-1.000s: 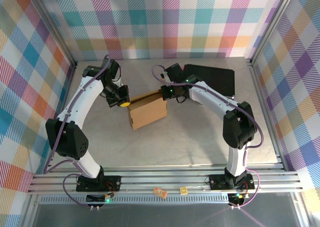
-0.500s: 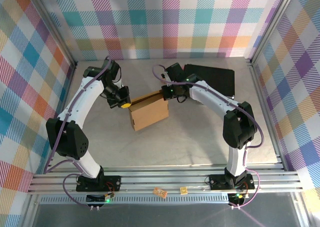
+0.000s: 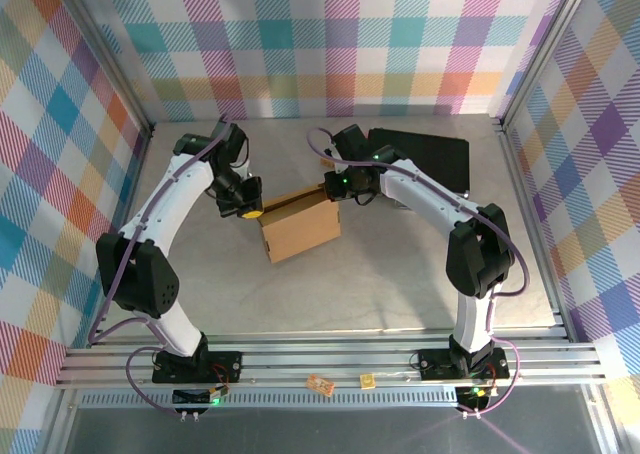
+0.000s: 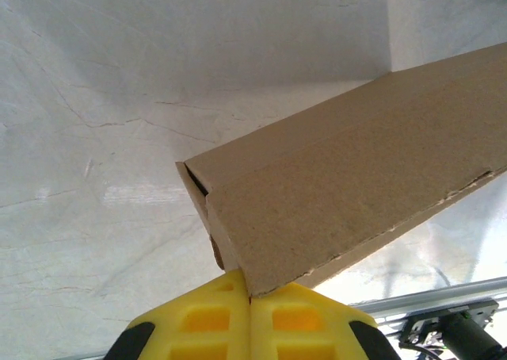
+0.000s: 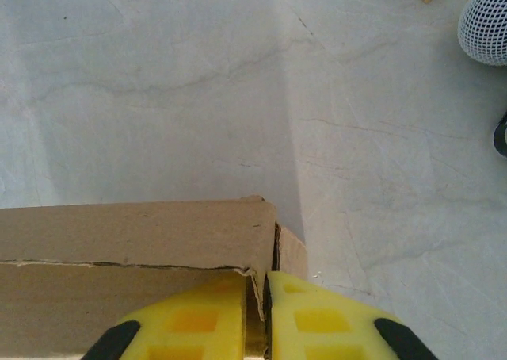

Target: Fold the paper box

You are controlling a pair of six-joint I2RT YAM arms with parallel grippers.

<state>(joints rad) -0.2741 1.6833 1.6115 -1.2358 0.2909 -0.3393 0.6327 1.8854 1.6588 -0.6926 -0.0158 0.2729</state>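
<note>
Near table's (image 3: pixel 400 284) middle: paper box (image 3: pixel 298 230), left gripper (image 3: pixel 252 212) fully closed at its corner, right gripper (image 3: pixel 329 186) narrow, pinching its wall.

No legible text or labels.

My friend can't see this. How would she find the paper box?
Look at the grey table inside the checkered walls. Near its middle is the paper box. It is plain brown cardboard, unlike the black case farther back.
</note>
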